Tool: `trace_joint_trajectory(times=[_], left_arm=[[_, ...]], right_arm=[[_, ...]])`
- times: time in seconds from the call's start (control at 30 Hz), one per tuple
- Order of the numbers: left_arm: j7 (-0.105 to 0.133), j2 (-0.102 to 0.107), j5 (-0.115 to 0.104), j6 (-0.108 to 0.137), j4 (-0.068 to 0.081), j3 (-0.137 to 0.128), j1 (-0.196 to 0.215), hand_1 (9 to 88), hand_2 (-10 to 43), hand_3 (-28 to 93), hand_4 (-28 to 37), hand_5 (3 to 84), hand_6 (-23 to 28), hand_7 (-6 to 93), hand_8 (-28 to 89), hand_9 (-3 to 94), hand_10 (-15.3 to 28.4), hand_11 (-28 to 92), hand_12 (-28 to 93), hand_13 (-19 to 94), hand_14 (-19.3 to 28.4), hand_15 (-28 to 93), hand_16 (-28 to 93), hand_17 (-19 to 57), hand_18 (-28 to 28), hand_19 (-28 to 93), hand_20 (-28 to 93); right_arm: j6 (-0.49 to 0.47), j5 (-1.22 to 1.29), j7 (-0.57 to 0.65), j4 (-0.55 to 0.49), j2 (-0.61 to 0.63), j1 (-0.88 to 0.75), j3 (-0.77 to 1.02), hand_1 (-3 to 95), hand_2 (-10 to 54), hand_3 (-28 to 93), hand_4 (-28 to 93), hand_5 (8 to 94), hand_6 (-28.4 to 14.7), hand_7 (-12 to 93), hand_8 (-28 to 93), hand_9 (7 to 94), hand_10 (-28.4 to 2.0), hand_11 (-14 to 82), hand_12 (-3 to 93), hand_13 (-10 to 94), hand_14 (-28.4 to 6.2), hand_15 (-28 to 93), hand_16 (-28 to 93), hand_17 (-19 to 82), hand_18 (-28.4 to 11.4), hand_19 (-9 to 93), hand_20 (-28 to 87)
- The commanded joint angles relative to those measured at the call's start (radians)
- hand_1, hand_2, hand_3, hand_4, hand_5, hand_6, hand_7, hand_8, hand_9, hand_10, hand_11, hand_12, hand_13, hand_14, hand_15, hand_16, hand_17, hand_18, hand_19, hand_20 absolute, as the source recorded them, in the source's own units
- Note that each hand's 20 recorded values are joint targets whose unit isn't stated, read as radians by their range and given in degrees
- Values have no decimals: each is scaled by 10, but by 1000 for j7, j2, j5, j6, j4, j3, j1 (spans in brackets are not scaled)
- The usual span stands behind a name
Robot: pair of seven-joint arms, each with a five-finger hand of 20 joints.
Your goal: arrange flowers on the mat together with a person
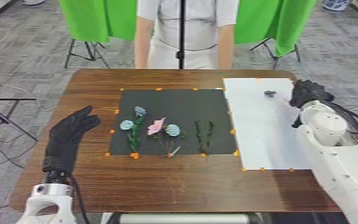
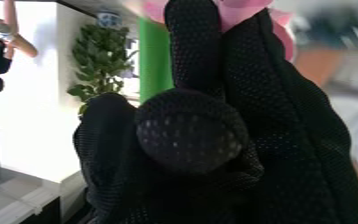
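Note:
The dark mat (image 1: 180,107) carries a pink flower (image 1: 157,126) near its middle, a blue flower (image 1: 173,130) beside it, two blue blooms (image 1: 127,124) at the left and green stems (image 1: 204,137) at the right. My right hand (image 1: 310,94) is over the right edge of the white sheet (image 1: 260,132). In the right wrist view, pink petals (image 2: 239,14) show behind the fingers of my right hand (image 2: 273,115), whose thumb is bent in against them; the stem is hidden. At the table's left, my left hand (image 1: 69,134) stays beside the mat with relaxed fingers.
A small grey-blue piece (image 1: 270,93) lies on the white sheet's upper part. Orange tabs line the mat and sheet. The brown table (image 1: 175,187) extends in front of them. A thin black pole (image 1: 182,35) stands beyond the far edge.

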Motion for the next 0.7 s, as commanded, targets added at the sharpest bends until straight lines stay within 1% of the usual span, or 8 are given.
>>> trace_joint_trajectory(times=[0.03,0.13,0.2,0.47,0.5,0.53,0.57,0.7], left_arm=[[-15,12,-3,-14,6,-8,1,249,46,647,-218,472,39,139,-59,468,137,222,153,377,175,192,38,52,130,114,181],[-11,15,-2,-18,9,-4,-10,249,46,646,-218,471,39,139,-59,468,137,222,153,376,175,192,38,52,131,114,181],[-5,12,1,-16,7,-3,-7,250,46,646,-218,472,39,139,-59,468,137,222,153,376,175,191,38,52,131,114,181],[-12,9,3,-21,8,-2,-11,248,45,647,-217,470,39,140,-59,467,137,222,153,375,176,193,39,47,134,119,184],[-12,9,3,-17,6,-3,-9,248,45,648,-217,470,38,140,-59,466,136,222,153,375,176,193,39,46,135,120,184],[-14,10,2,-24,13,0,-19,248,44,649,-217,469,38,140,-59,466,136,222,153,374,176,193,39,45,136,121,185],[-13,7,2,-19,9,-2,-12,247,44,649,-217,469,39,140,-59,466,136,222,153,374,176,193,39,45,136,121,184],[-16,8,4,-24,10,1,-13,247,44,649,-218,469,38,139,-60,466,137,222,153,374,175,192,39,45,136,121,183]], right_arm=[[41,83,-27,-327,142,-11,-55,639,-95,521,-233,855,26,181,49,937,-81,270,193,937,5,630,154,710,-121,932,425],[27,153,-82,-401,156,28,-120,633,-95,534,-241,857,27,180,50,937,-79,259,198,937,6,631,156,709,-122,932,438],[25,165,-141,-418,154,67,-181,631,-95,538,-246,858,28,180,50,937,-79,255,199,937,8,632,157,709,-122,932,440],[-24,179,-272,-359,111,204,-450,620,-95,550,-254,857,34,181,48,937,-77,250,195,937,8,633,160,702,-126,932,477],[-31,156,-294,-349,101,210,-467,618,-95,553,-252,856,34,181,48,937,-77,248,195,937,8,633,161,702,-126,932,480],[-31,143,-296,-353,105,207,-480,614,-95,559,-254,853,35,183,47,937,-76,231,202,937,7,633,163,699,-127,932,493],[-34,135,-306,-345,96,210,-494,612,-95,560,-256,853,35,183,46,937,-76,224,203,937,7,633,163,698,-127,932,496],[-43,116,-316,-341,95,204,-520,610,-95,564,-261,851,36,185,44,937,-74,211,207,937,8,633,165,696,-128,932,506]])
